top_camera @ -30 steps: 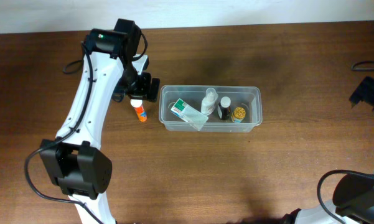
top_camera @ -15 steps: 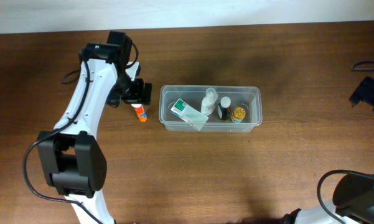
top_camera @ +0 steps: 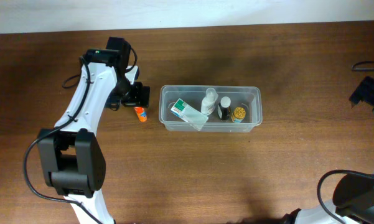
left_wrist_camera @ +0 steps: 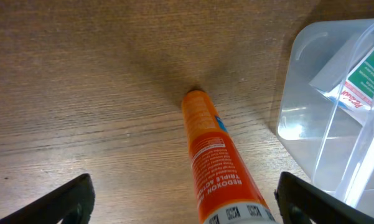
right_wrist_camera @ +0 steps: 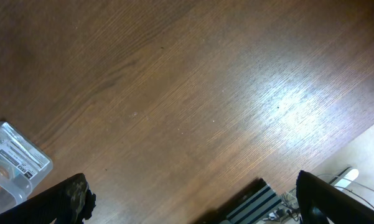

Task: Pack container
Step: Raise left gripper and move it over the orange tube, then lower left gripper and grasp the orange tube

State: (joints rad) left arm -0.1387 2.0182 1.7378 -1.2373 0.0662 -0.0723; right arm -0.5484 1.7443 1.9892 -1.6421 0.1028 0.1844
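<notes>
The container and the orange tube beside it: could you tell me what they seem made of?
The container looks like clear, glossy plastic: its contents show through the walls. The orange tube seems plastic, smooth with printed lettering, though that is unsure.

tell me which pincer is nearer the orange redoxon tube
Left. The left pincer hovers over the orange Redoxon tube; the right pincer is far off, beyond the container.
</notes>
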